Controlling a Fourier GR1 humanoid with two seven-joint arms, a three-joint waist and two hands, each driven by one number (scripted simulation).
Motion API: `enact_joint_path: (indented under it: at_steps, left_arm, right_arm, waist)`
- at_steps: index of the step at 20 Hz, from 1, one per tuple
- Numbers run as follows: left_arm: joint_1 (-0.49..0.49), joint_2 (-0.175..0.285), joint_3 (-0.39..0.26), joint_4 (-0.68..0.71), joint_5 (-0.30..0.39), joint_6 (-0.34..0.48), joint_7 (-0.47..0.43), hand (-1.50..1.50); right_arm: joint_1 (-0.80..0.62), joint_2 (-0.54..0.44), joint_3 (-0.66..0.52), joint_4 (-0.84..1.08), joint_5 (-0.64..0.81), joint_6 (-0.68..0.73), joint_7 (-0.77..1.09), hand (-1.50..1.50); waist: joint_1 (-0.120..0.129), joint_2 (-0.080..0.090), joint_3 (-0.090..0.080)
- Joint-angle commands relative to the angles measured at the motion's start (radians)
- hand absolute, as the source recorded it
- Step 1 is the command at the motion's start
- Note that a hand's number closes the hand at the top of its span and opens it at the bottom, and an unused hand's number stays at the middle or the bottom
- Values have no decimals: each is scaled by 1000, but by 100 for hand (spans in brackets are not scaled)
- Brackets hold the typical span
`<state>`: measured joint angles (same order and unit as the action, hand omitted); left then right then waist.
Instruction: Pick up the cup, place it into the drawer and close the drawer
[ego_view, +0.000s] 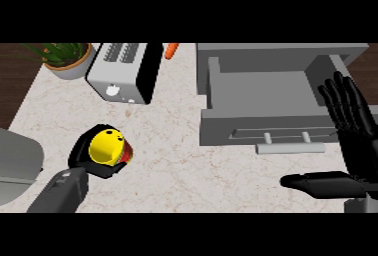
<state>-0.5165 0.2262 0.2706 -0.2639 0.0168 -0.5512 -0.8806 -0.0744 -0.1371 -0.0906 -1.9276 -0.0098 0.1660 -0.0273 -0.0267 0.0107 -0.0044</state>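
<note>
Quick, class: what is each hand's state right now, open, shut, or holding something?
Left hand: shut on the cup.
Right hand: open, holding nothing, resting at the view's right edge.

The black left hand (83, 156) on its grey forearm (63, 192) curls round a yellow cup (108, 145), while the black right hand (361, 157) stands open, fingers straight, thumb out.

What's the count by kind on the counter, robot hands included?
cup: 1
drawer: 1
toaster: 1
potted plant: 1
carrot: 1
grey object at the left edge, unidentified: 1
robot hands: 2 (left robot hand, right robot hand)
Total: 8
</note>
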Motion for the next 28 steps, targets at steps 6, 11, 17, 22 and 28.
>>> enact_joint_path:
  at_steps: [6, 11, 17, 22, 28]
  left_arm:
    - [55, -24, 154, -33, 143, 93, -212, 150]
    - [42, -43, 129, -77, 123, 96, -276, 150]
    - [10, -43, 103, -215, 146, 77, -187, 150]
    - [-51, -81, 45, -383, 148, 146, -36, 150]
    - [-111, -182, -50, -633, 125, 326, 176, 150]
  right_arm:
    - [43, -19, -12, -47, -2, 15, 8, -150]
    - [14, 24, 24, -12, 48, -28, -10, -150]
    - [40, -6, -27, -39, -14, 4, 17, -150]
    - [61, -30, -49, -61, -20, 16, 34, -150]
    - [10, -13, -43, -35, 5, -18, 47, -150]
  waist:
    - [0, -3, 0]
    - [6, -2, 1]
    - [21, -16, 5]
    - [33, -22, 6]
    - [42, -23, 6]
